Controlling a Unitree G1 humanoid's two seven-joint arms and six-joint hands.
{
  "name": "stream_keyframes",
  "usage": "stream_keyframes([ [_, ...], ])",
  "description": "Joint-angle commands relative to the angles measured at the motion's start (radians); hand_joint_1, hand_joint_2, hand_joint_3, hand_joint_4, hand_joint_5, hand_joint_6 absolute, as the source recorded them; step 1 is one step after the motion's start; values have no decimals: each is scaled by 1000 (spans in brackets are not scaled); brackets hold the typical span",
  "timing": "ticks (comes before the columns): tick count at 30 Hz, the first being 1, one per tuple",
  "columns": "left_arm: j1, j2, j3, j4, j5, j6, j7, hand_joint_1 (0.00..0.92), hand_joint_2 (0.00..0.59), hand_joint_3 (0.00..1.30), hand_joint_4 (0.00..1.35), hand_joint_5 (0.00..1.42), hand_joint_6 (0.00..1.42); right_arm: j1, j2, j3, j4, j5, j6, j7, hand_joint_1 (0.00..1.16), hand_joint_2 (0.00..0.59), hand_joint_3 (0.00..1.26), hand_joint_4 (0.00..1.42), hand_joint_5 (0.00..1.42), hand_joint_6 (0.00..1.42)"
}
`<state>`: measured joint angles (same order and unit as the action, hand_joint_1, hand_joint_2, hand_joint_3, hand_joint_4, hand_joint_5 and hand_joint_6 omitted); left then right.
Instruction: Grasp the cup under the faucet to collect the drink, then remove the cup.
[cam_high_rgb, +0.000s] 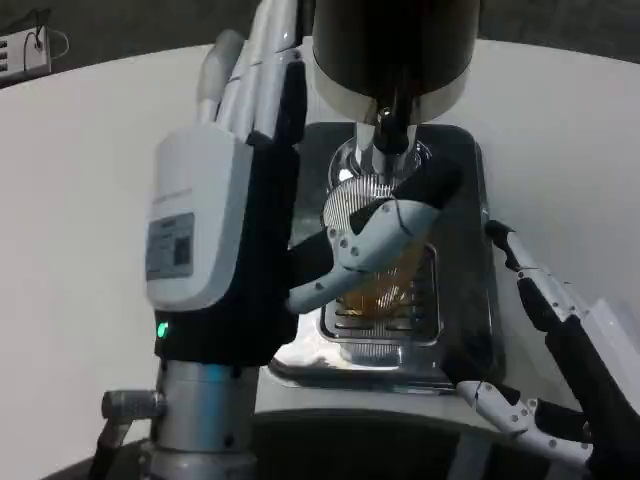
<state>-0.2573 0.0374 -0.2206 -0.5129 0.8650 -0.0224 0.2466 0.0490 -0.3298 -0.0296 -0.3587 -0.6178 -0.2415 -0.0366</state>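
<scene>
Head view: my left hand is near the ribbed cup under the faucet, which stands on the drip tray to catch amber drink. Right hand waits beside, fingers spread.

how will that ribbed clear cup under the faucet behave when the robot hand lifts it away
The cup looks clear and ribbed, so it is probably a stiff thing, and the ribs may help grip. It holds amber drink, so it is likely heavier than empty and apt to spill if tilted. It stands on the drip tray, so tipping seems unlikely.
</scene>
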Motion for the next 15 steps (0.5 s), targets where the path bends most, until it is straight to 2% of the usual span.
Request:
stream_keyframes([
  [1,92,33,38,-51,6,-24,13,0,145,0,0,95,0,-21,-3,5,21,26,-17,-12,359,311,5,36,109,229],
  [10,369,114,109,-85,35,-62,31,0,145,0,0,96,0,-57,3,16,54,79,-12,-2,359,304,0,32,98,216],
  [15,446,156,124,-37,46,-100,61,0,146,0,0,97,0,-88,5,37,88,103,-15,3,410,304,0,22,98,211],
])
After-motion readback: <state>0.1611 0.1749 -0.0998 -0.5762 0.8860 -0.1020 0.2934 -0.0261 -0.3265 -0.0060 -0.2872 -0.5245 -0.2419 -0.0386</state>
